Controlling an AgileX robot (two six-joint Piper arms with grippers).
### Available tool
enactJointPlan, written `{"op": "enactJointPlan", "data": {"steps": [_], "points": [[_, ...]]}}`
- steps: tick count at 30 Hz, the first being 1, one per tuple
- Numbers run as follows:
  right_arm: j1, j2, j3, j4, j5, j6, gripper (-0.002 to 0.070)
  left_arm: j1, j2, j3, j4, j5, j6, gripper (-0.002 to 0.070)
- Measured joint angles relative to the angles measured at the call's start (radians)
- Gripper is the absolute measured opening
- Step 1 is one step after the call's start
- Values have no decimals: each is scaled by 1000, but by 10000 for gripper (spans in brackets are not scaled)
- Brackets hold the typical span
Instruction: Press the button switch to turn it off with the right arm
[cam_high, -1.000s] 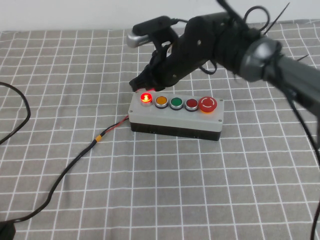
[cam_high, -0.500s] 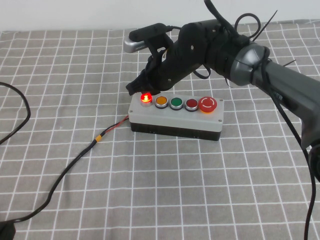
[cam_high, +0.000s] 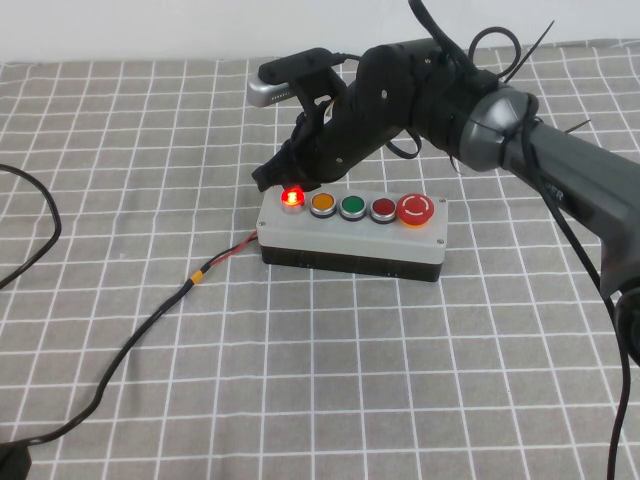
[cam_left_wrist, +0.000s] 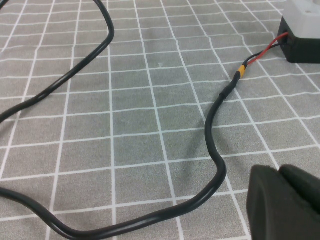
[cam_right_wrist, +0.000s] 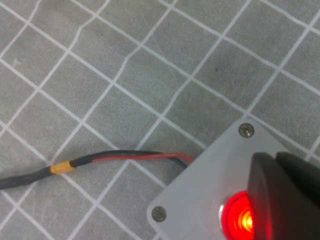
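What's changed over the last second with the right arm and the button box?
The right arm dipped slightly and settled, keeping the right gripper over the button switch's lamp end. The red lamp stays lit, and the box and its wire haven't moved. The left gripper remains parked beside the cable.

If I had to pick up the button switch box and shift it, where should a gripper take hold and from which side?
Probably from above, jaws across the short width of the button switch, closing on its long front and back walls near the bare front strip. The top is crowded with buttons and the wire leaves its left end. The right gripper hovers at the lit lamp; the left gripper sits near the cable.
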Motion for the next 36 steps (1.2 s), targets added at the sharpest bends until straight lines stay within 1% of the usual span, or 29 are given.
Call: {"op": "enactJointPlan", "data": {"steps": [11, 16, 23, 28, 36], "points": [[0, -10, 0, -4, 7, 0, -16, 0, 0, 0, 0, 0, 0, -3], [0, -40, 0, -15, 58, 0, -16, 0, 0, 0, 0, 0, 0, -3], [0, -108, 0, -23, 77, 0, -16, 0, 0, 0, 0, 0, 0, -3], [0, -213, 0, -80, 118, 0, -16, 0, 0, 0, 0, 0, 0, -3], [0, -474, -2, -178, 159, 0, -16, 0, 0, 0, 0, 0, 0, -3]]}}
